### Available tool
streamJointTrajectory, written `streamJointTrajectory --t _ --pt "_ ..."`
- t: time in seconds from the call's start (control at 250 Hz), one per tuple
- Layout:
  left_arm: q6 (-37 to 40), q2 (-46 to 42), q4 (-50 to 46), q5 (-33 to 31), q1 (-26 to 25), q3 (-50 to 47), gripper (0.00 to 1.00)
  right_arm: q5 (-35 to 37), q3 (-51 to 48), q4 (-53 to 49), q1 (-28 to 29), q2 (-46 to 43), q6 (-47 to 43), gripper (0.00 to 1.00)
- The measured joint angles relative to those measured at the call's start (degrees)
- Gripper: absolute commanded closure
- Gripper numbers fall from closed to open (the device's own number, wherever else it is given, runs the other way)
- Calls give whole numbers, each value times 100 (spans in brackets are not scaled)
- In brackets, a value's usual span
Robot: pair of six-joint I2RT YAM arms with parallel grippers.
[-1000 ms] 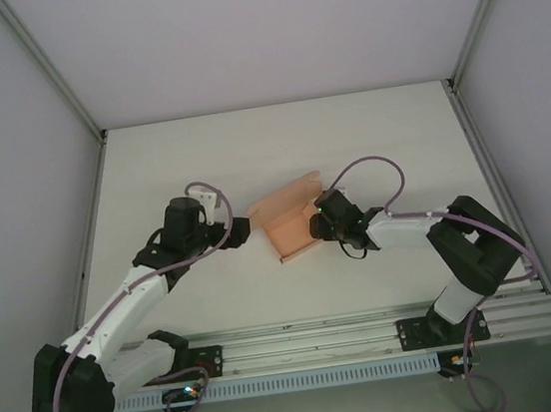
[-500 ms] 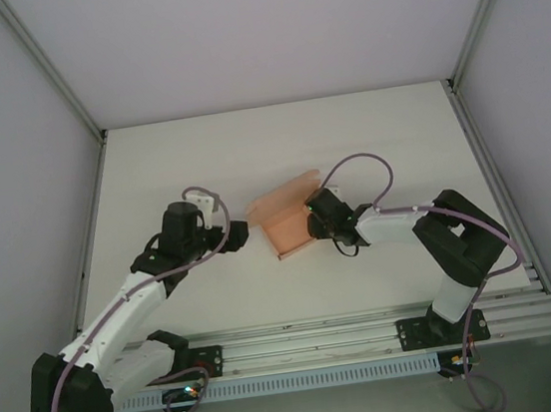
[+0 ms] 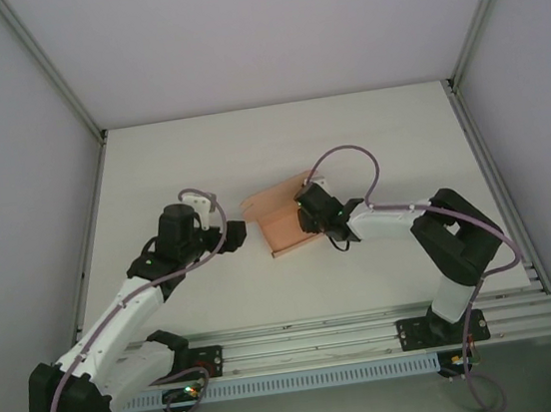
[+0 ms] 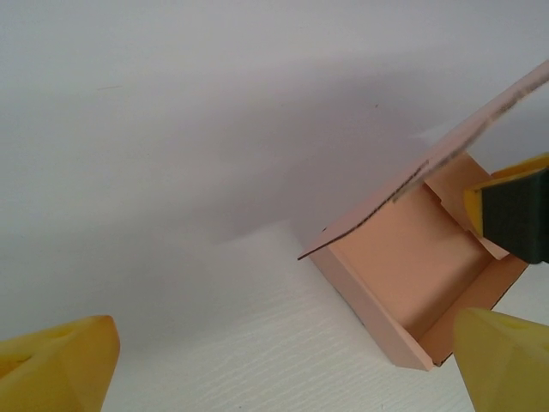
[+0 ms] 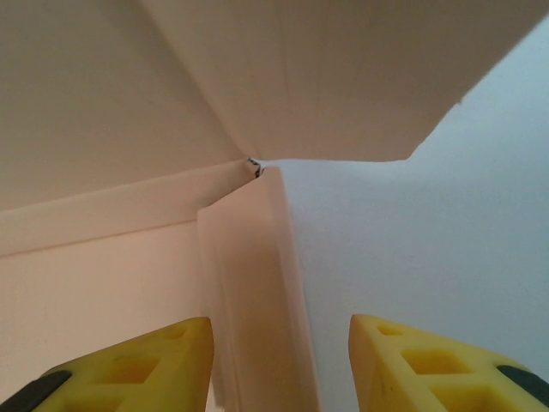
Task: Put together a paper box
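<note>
table (image 3: 367, 134): white, flat; both arms bolted at near edge.
box (image 3: 281, 233): salmon-pink card, mid-table, betw. the 2 grippers. part-formed: shallow rect. tray, side walls up, top open.
box, left wrist view (image 4: 403, 275): ahead & to the right; floor and near wall visible; sits flat on table.
lid (image 3: 273, 201): flap on tray's far side, raised & tilted back from the tray, not closed. dark, rough cut edge.
l gripper (image 3: 236, 236): just left of box, apart from it, no contact. jaws spread full wide, nothing held.
l gripper, left wrist view: yellow fingertips (image 4: 60, 365) at both lower corners, bare table betw. them.
r gripper (image 3: 307, 217): at box's right side, near lid edge. jaws part open, straddling the right wall (image 5: 257, 283).
r gripper, right wrist view: one finger over tray floor, other over table outside. clear gap betw. outer finger & wall; inner finger close to wall, contact can't tell. no clamp on card seen.
r finger, left wrist view (image 4: 515, 215): yellow w/ black pad, at tray's right wall.
</note>
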Motion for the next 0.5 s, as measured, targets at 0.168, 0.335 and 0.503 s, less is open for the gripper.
streamJointTrajectory --t 0.168,0.335,0.503 --pt "0 -7 -2 -4 0 -2 0 -293 2 273 -175 387 -136 82" --pt "0 -50 -2 -26 28 -4 0 -291 4 334 -205 437 -160 100" --pt "-61 -70 -4 -116 63 -9 0 -297 -66 459 -205 415 -166 100"
